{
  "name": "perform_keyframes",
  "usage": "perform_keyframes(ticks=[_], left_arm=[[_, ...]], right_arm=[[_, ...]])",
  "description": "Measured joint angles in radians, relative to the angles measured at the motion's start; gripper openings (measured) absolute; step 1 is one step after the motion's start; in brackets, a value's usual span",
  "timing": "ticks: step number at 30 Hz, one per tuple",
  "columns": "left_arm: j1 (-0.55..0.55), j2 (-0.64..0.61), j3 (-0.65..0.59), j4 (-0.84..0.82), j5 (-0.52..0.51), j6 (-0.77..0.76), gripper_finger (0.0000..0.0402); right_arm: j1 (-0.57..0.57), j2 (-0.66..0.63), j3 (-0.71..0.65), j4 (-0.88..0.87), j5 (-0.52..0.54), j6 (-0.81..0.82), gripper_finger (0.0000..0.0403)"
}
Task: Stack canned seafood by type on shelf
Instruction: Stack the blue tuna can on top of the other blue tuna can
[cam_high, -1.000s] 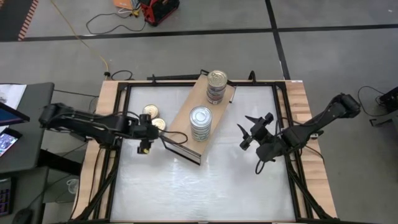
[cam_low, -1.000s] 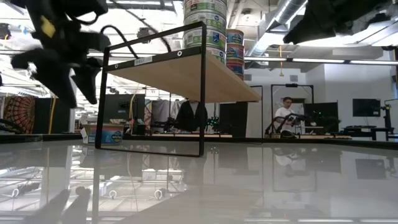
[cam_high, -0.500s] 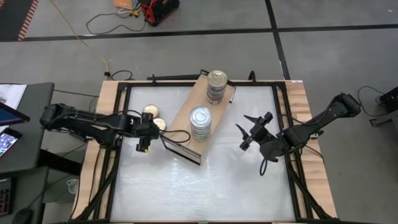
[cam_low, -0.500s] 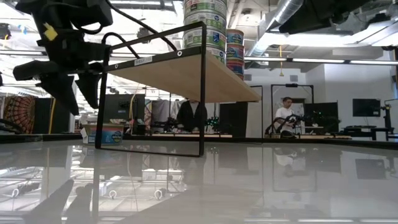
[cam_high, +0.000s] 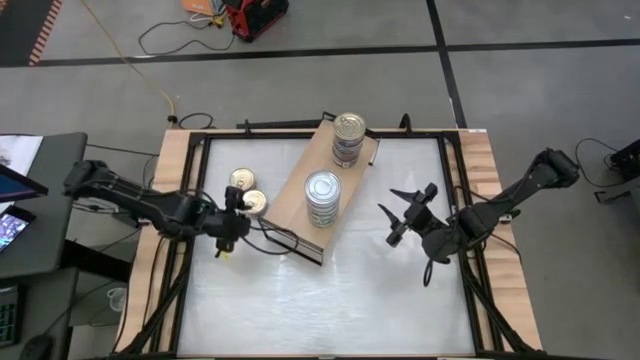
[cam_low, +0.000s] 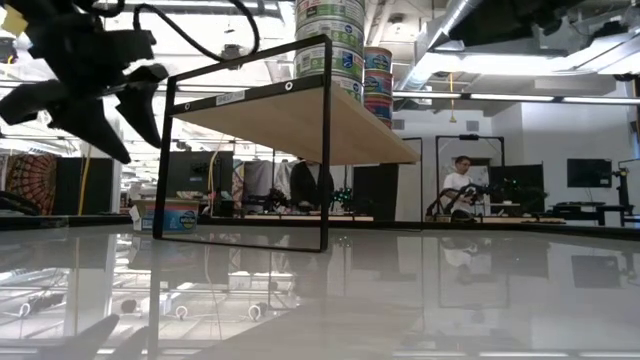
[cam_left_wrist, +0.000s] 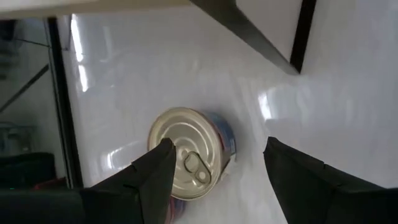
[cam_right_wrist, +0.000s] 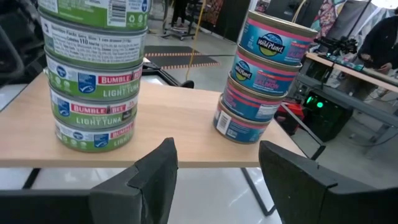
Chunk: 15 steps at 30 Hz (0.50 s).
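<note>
A: What does the right wrist view give that the overhead one doesn't?

B: Labels. On the shelf (cam_right_wrist: 180, 121) it shows a green stack of light tuna tins (cam_right_wrist: 93, 74) and a pink stack of tins (cam_right_wrist: 261, 81), standing apart on the flat top. From above they are just two silver lids, the nearer stack (cam_high: 322, 198) and the farther one (cam_high: 348, 137).

A: And the left wrist view?

B: A gold-lidded tin (cam_left_wrist: 189, 152) with a pull tab on the white worktop (cam_left_wrist: 348, 81), lying between the left gripper's (cam_left_wrist: 217, 168) fingers, which stand spread on either side of it without touching. Overhead, two gold tins (cam_high: 247, 190) sit just beside the shelf's left edge.

A: Anything changed?

B: The left gripper (cam_high: 228, 222) has closed a little since a second ago and now sits over the gold tins. The right gripper (cam_high: 405, 215) has risen slightly; its fingers are spread, holding nothing, well right of the shelf.

A: What's unclear?

B: The low view cuts off the stack tops, and the gold tins' lids are not visible there.
</note>
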<state>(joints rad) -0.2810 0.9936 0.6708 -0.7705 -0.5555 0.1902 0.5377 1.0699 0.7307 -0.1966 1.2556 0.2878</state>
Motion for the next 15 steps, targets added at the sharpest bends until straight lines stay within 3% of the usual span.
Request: perform_keyframes(ticks=[6, 10, 15], left_arm=[[0.014, 0.104, 0.000, 0.001, 0.007, 0.002, 0.0233], [0.029, 0.165, 0.000, 0.000, -0.053, -0.011, 0.0233], [0.110, 0.199, 0.000, 0.000, 0.041, 0.025, 0.0233]], right_arm=[[0.003, 0.024, 0.000, 0.018, -0.003, 0.001, 0.0254], [0.006, 0.033, 0.000, 0.023, -0.007, 0.003, 0.0254], [0.006, 0.032, 0.000, 0.042, -0.022, 0.002, 0.0254]])
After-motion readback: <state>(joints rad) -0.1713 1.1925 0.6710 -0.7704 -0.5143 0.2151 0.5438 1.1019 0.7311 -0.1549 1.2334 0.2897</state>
